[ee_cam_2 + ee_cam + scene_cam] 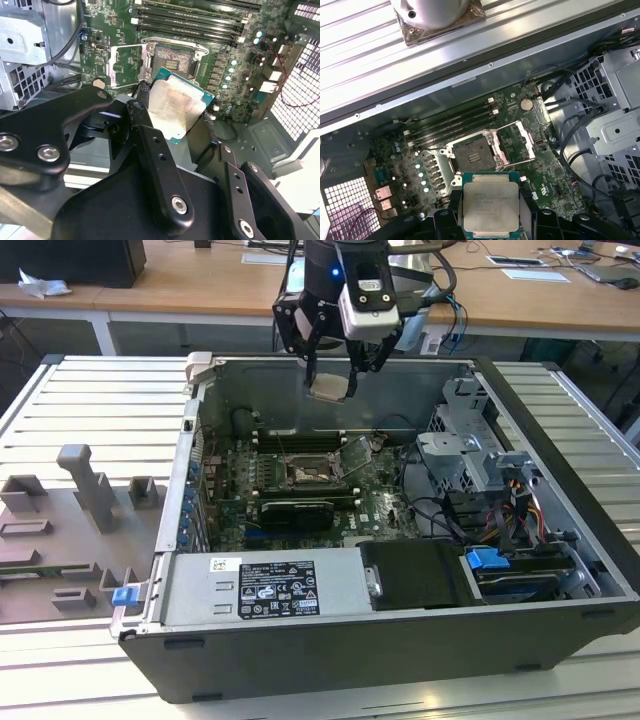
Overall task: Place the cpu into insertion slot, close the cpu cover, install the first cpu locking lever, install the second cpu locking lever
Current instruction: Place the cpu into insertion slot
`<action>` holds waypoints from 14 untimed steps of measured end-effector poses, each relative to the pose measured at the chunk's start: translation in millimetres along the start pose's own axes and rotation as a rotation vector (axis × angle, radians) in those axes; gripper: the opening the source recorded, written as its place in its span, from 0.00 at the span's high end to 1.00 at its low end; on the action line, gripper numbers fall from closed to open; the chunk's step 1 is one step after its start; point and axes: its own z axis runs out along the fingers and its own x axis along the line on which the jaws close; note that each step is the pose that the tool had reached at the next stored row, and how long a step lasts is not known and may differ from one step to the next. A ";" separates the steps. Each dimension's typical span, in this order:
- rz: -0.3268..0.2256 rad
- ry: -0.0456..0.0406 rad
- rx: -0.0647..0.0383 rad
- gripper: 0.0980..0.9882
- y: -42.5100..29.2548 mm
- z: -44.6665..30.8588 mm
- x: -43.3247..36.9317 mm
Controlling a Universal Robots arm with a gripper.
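Note:
My gripper [332, 380] hangs above the open computer case, shut on the cpu [330, 388], a flat square chip with a silver top. In both wrist views the cpu [175, 110] [491, 205] sits between the black fingers [145, 120], clear of the board. The insertion slot [305, 475] [172, 62] [472, 155] lies bare on the green board below, its dark centre showing. Beside it the cpu cover [127, 65] [517, 145] is swung open, standing up at the slot's edge [355, 455].
Long memory slots [300, 440] run behind the slot and a black graphics card [297, 512] lies in front. A silver power supply [265, 585] and a drive cage with cables [470, 455] crowd the case. Grey fixtures [90, 490] stand at the exterior view's left.

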 end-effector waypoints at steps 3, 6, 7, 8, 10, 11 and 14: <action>0.011 -0.0010 0.000 0.50 0.0 0.0 0.0; 0.026 -0.0024 -0.001 0.50 0.0 0.0 0.0; 0.030 -0.0028 -0.001 0.50 0.0 0.0 0.0; 0.039 -0.0035 -0.001 0.50 0.0 0.0 0.0; 0.055 -0.0049 -0.001 0.50 0.0 0.0 0.0; 0.060 -0.0054 -0.001 0.50 0.0 0.0 0.0; 0.072 -0.0064 -0.001 0.50 0.0 0.0 0.0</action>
